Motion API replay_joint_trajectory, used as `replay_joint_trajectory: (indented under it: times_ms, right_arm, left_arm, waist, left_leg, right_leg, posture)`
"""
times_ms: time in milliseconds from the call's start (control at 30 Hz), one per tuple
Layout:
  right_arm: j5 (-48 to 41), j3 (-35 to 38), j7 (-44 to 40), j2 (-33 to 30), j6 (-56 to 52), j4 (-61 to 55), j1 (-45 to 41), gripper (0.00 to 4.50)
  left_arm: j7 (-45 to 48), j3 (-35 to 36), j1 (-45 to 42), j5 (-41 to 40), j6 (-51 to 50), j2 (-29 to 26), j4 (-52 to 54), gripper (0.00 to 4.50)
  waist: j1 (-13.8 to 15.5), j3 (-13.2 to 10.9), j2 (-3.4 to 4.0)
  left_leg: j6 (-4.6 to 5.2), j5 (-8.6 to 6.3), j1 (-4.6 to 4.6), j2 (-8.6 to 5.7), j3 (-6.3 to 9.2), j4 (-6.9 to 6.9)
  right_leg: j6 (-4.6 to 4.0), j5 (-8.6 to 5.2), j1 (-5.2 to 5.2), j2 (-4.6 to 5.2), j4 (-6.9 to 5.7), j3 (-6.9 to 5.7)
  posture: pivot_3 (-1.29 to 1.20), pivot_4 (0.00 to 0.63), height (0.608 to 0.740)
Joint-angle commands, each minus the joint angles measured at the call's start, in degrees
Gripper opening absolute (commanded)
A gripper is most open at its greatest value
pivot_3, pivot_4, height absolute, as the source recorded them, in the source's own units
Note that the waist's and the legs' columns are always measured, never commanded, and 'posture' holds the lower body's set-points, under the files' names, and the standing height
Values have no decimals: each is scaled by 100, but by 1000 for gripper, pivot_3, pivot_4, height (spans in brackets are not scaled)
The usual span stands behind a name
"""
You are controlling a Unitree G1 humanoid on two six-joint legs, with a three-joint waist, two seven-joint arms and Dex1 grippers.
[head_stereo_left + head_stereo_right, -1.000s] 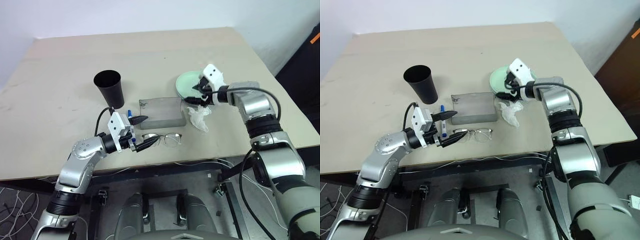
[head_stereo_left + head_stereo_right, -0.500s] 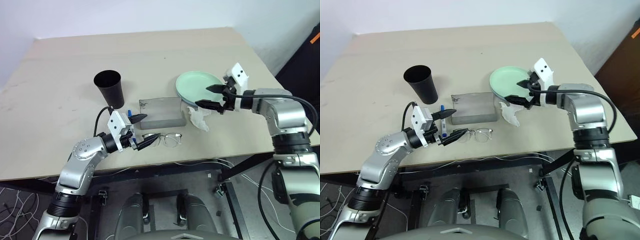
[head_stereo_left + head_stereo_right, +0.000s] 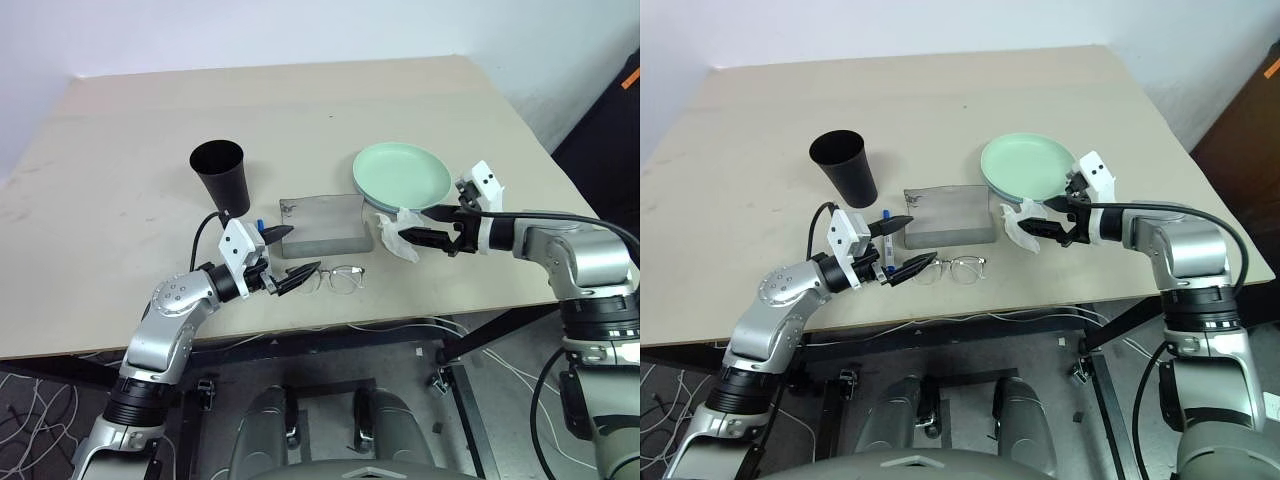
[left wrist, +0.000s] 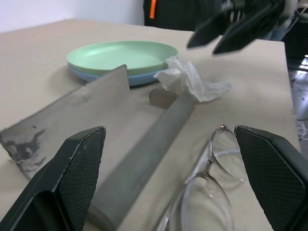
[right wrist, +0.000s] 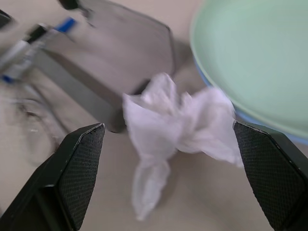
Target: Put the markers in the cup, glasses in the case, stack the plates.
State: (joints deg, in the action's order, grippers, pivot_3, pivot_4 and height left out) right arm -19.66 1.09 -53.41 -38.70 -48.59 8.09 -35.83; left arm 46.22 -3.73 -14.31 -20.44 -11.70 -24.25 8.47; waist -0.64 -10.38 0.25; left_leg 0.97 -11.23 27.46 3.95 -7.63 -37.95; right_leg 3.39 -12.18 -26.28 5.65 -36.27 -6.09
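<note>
The left gripper hangs low over the near part of the table, fingers spread wide and holding nothing. The glasses lie on the table just right of its fingertips, near the front edge. The grey case sits just beyond them, and a blue-capped marker lies at the case's left end, close behind the left gripper. The black cup stands upright farther back on the left. The left forearm reaches in from the near left, about level, pointing rightward.

The right gripper is also open and empty, pointing leftward and slightly down at the crumpled white tissue right of the case. The mint plate rests on the blue plate, just beyond the tissue
</note>
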Motion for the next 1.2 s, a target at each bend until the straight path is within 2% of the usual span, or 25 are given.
replay_joint_trajectory:
  times_ms: [33,300,400,667,800,900,967,1200]
  right_arm:
    - [48,40,129,122,283,265,-196,4473]
    - [218,-240,130,338,576,906,-368,4473]
    - [268,-258,182,396,656,997,-391,3890]
    - [219,-322,75,424,587,977,-405,1321]
    - [259,-366,41,410,654,943,-395,1321]
    - [213,-355,-36,341,636,833,-359,755]
    - [228,-345,-26,323,628,790,-358,106]
    - [70,-145,-150,129,543,398,-417,46]
  left_arm:
    - [51,11,-92,14,134,7,55,4500]
    - [81,59,-115,21,109,-49,75,4500]
    - [83,63,-111,32,108,-55,75,4500]
    - [79,80,-118,52,116,-41,23,4500]
    - [69,87,-137,61,125,-33,-12,4500]
    - [51,89,-138,67,128,-23,-22,4500]
    - [48,88,-130,72,132,-20,-28,4500]
    - [44,122,-152,70,137,-29,-62,4500]
  waist:
    - [-1,0,0]
    - [-4,0,0]
    - [4,0,0]
    - [-2,0,0]
    - [-1,0,0]
    - [-2,0,0]
    - [-2,0,0]
    - [3,0,0]
  left_leg:
    - [0,0,0,-1,0,0]
    - [3,1,2,-3,-2,-1]
    - [2,1,2,-3,-2,-2]
    - [3,1,2,-3,-2,-2]
    - [3,1,2,-3,-2,-2]
    - [3,1,2,-3,-2,-2]
    - [3,2,2,-3,-2,-2]
    - [3,2,2,-3,-2,-3]
  right_leg:
    - [0,0,1,-1,1,0]
    - [1,1,1,-5,-1,0]
    - [1,1,1,-4,-1,0]
    - [1,1,1,-5,-1,0]
    - [1,1,2,-4,-1,0]
    - [1,1,2,-4,-1,0]
    - [1,1,2,-4,-1,0]
    - [1,1,2,-4,-2,0]
  posture:
    - [0,150,701]
    - [0,150,701]
    - [0,150,701]
    - [0,150,701]
    - [0,150,701]
    - [0,150,701]
    - [0,150,701]
    - [0,150,701]
